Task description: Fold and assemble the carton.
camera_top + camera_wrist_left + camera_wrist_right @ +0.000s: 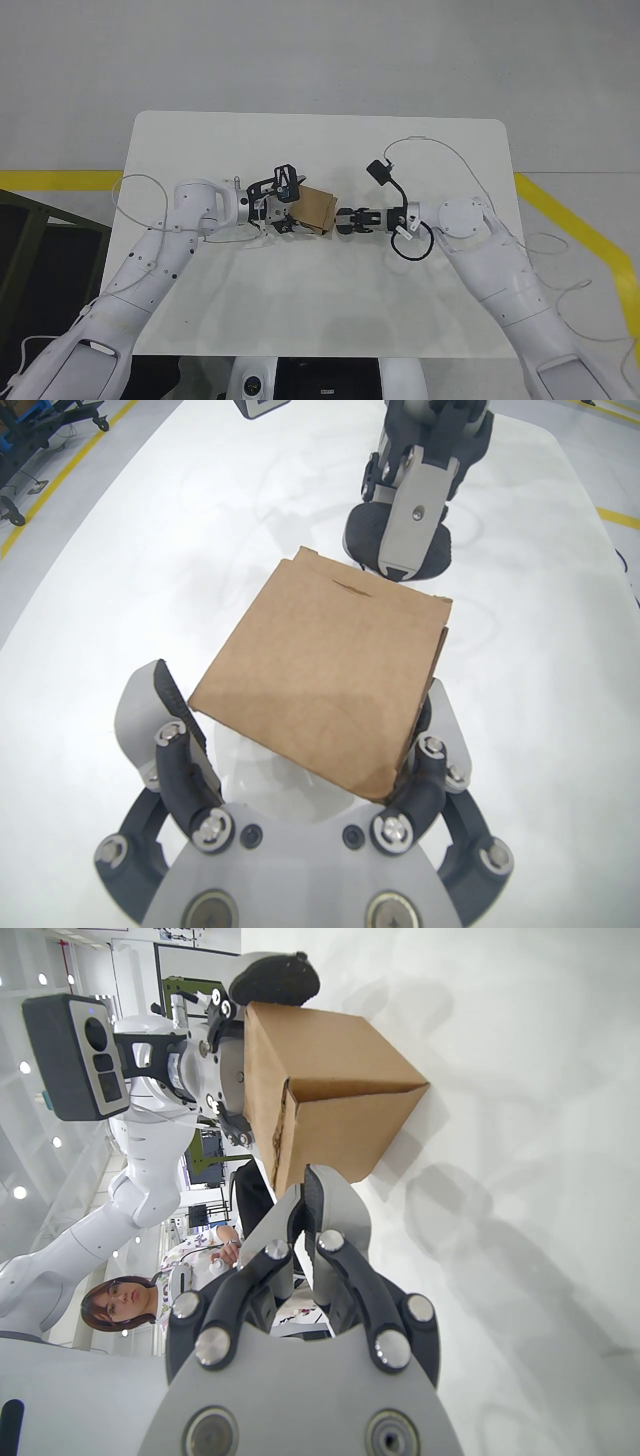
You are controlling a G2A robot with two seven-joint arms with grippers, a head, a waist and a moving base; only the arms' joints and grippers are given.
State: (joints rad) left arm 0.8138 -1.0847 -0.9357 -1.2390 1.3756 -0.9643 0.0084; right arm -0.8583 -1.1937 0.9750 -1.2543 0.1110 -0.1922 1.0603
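Left gripper is open around the carton. Right gripper, fingers pressed together, is poking its right end. It should be pushing squarely, not skidding it.

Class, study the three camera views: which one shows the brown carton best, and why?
The left wrist view: the carton sits central and large, its broad face unobstructed, between the left gripper's open fingers. The right wrist view shows three faces, but the right gripper hides one corner. The top view shows it small between both grippers.
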